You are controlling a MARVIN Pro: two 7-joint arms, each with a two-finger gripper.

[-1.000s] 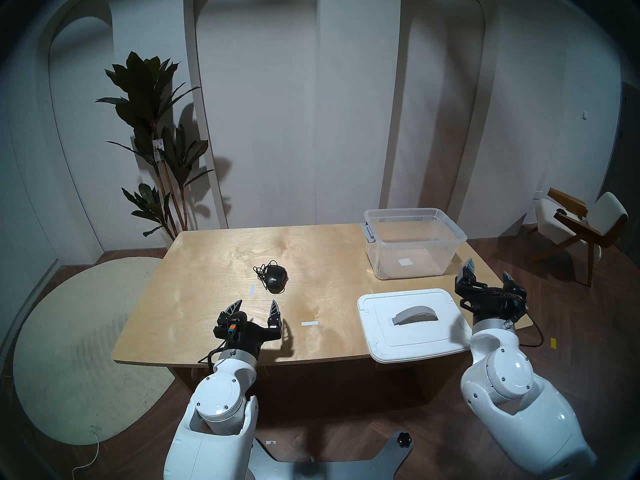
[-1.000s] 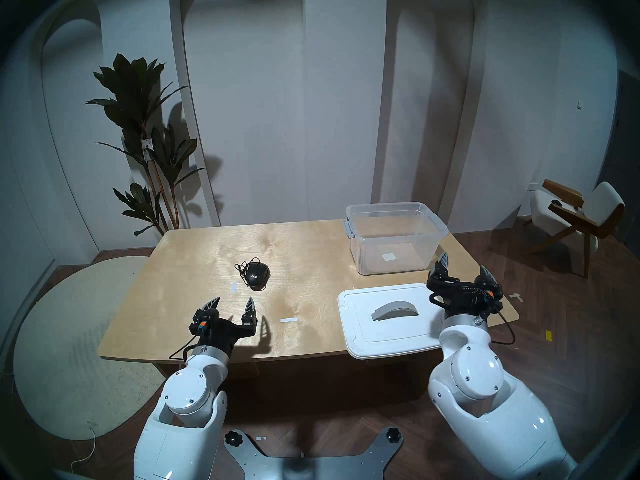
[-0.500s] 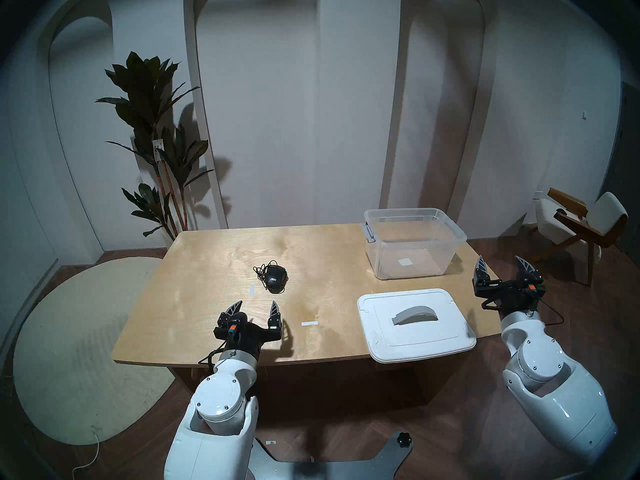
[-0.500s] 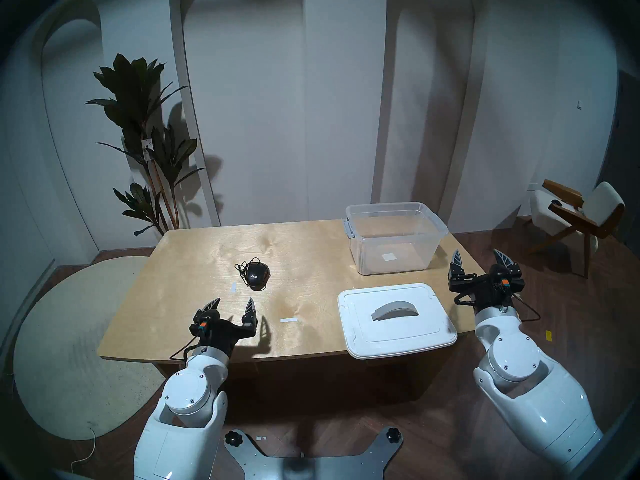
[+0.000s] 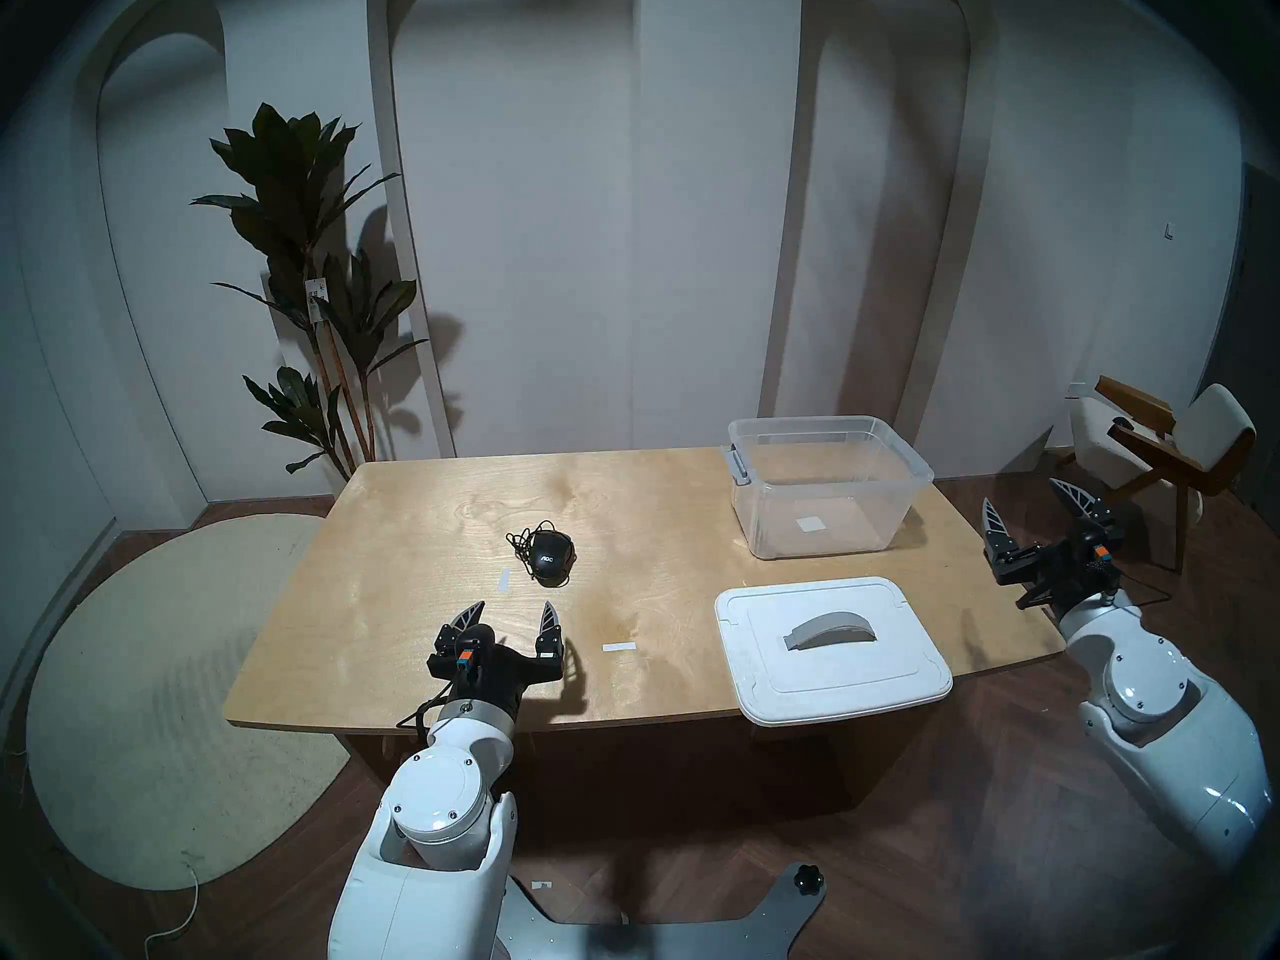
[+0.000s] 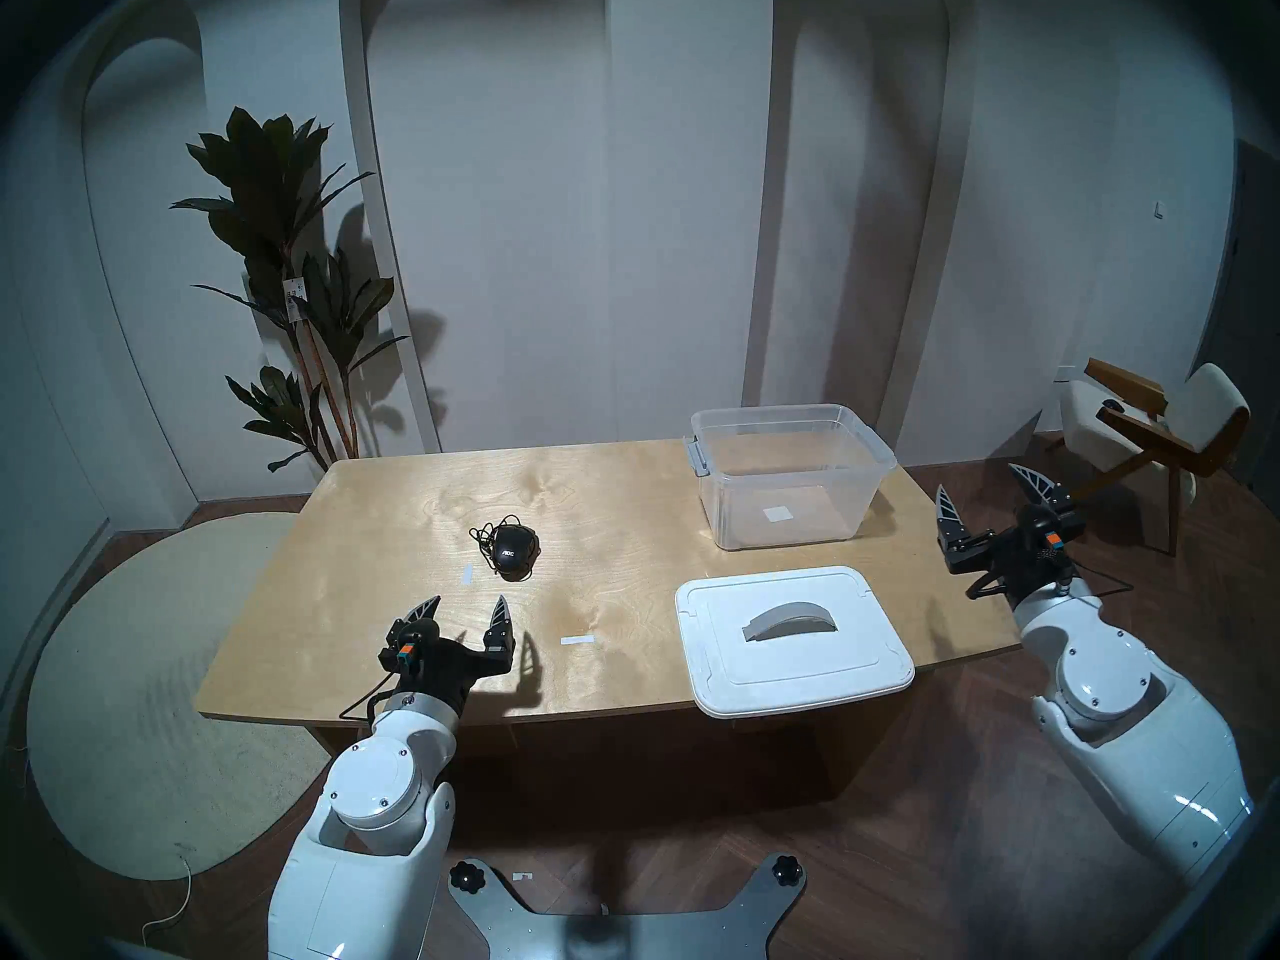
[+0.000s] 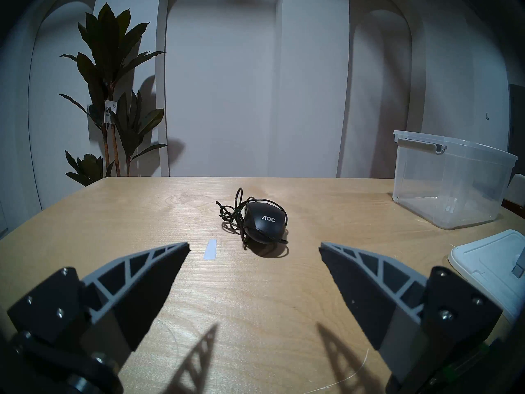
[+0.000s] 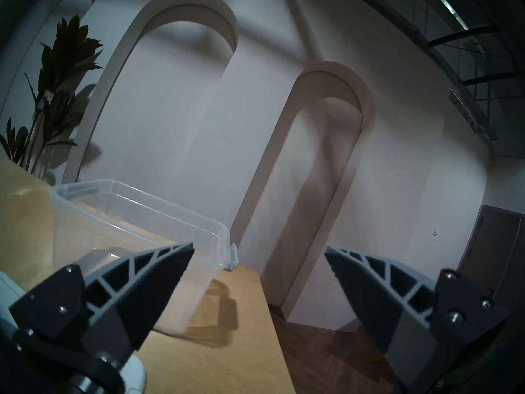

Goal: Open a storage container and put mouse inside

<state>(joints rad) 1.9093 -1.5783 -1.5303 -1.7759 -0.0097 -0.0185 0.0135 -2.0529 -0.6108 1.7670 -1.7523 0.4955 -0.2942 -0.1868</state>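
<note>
From the head cameras, the desk [image 5: 429, 557] carried one mouse [image 5: 552, 557], one storage container [image 5: 828, 487], one white lid [image 5: 831, 650] and two strips of white tape. The mouse, black and marked "AOC", lay near the desk's middle with its cord bunched beside it; the container stood lidless at the far right corner, a single white label showing through its floor, and the lid lay flat at the near right edge, overhanging it. The left gripper [image 5: 511, 613] hovered near the near edge with its fingers spread wide and empty; the right gripper [image 5: 1030, 501] hung past the right edge, equally spread and empty. The left wrist camera showed the mouse [image 7: 264, 222] ahead between its parted fingers, "AOC" legible. The right wrist camera showed the container [image 8: 136, 214] behind its left finger.
</note>
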